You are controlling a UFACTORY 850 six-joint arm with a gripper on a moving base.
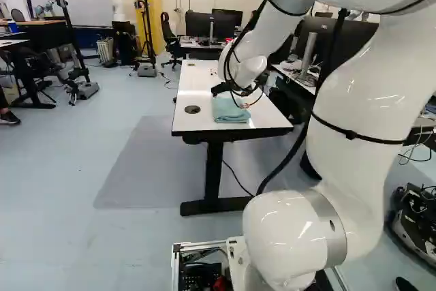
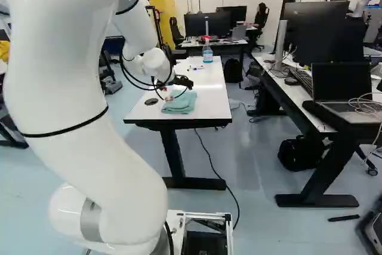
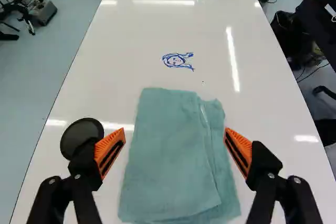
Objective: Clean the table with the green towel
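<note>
2 fingers (image 3: 109,153) spread apart | folded green towel (image 3: 173,156) beneath, between them | blue drawing (image 3: 176,61) ahead

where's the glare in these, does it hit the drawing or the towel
Wrist view: bright streaks on the glossy white tabletop, none across the blue line drawing of a face or the folded blue-green cloth towel; left base view: small highlights on the glossy white arm; right base view: pale sheen on the tabletop.

You could read no text, label, brand, number or sign in any of the three views.
</note>
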